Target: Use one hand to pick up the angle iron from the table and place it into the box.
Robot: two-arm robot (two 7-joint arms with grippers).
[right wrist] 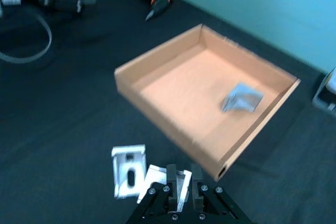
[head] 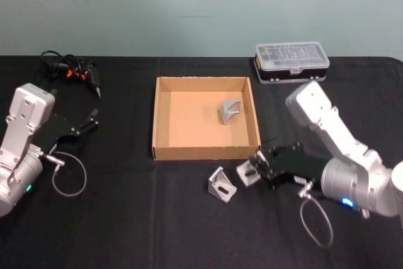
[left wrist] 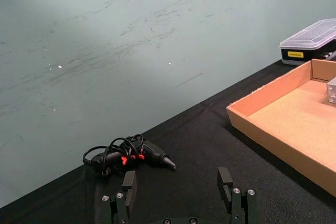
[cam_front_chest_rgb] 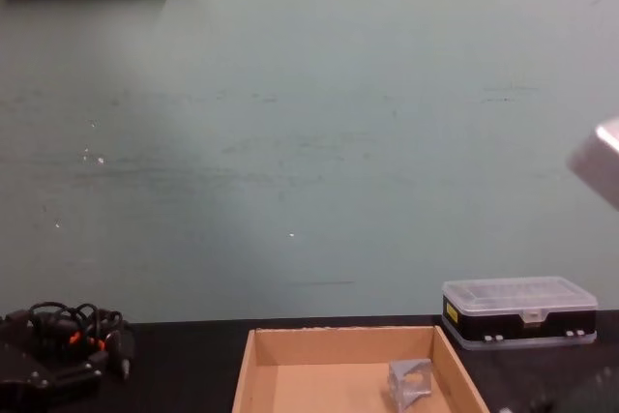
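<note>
Box (head: pixel 204 152) holds 1 angle iron (head: pixel 230 111); right end effector (head: pixel 257 167) clamps 2nd angle iron (head: pixel 245 173); left end effector (head: pixel 92 120) open.

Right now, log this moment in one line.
right tool: shut on bracket | left tool: open, idle | box: holds another bracket | table: spare bracket

The flat black tabletop (head: pixel 126 231) looks matt and cloth-like; the shallow tan box (head: pixel 204 152) is plain, unglossed cardboard. The boxed angle iron (head: pixel 230 111), the loose angle iron (head: pixel 221 185) and the held angle iron (head: pixel 245 173) in the matt black right gripper (head: pixel 255 167) are L-shaped pieces of bare silvery metal with a dull sheen. The small rectangular case (head: pixel 291 61) is black plastic under a clear, glossy lid.
</note>
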